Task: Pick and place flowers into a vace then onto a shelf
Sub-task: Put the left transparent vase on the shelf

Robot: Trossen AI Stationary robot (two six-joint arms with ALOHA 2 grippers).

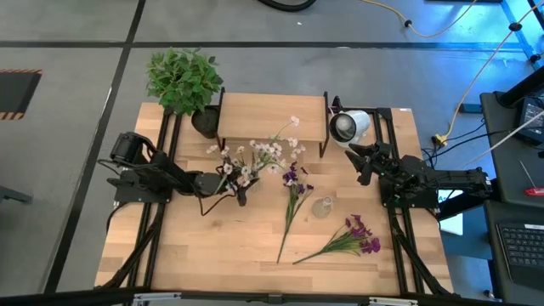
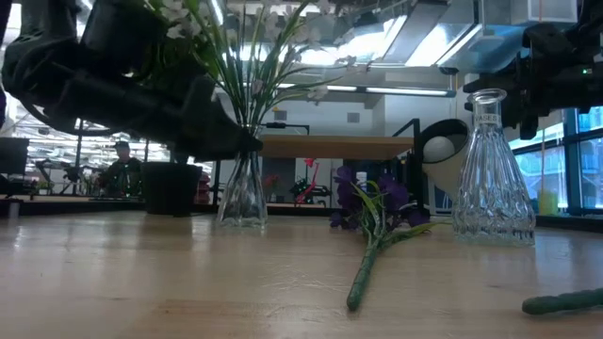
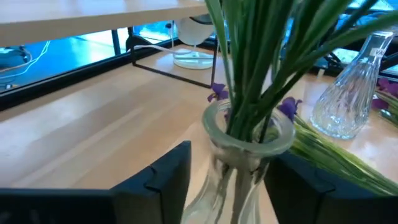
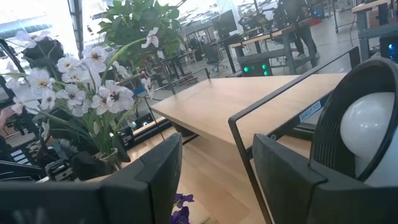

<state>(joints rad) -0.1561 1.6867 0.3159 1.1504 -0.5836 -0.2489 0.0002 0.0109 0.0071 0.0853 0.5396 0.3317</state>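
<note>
A clear glass vase (image 3: 249, 140) stands on its base on the table (image 2: 243, 193), in front of the shelf's left half. It holds green stems with white-pink blossoms (image 1: 255, 157). My left gripper (image 3: 230, 186) is open, with a finger on either side of the vase's neck; bare table shows between one finger and the glass. A second, empty glass vase (image 1: 323, 206) stands mid-table. Two purple-blossomed bunches (image 1: 293, 185) (image 1: 353, 238) lie flat beside it. The shelf (image 1: 272, 117) stands at the far edge. My right gripper (image 4: 214, 180) is open and empty, by the shelf's right end.
A bushy potted plant (image 1: 183, 78) stands at the shelf's left end. A white ball in a black round housing (image 1: 348, 126) sits at its right end, close to my right gripper. Bare wood lies along the near edge (image 1: 212, 246). A person (image 2: 121, 165) sits in the room beyond.
</note>
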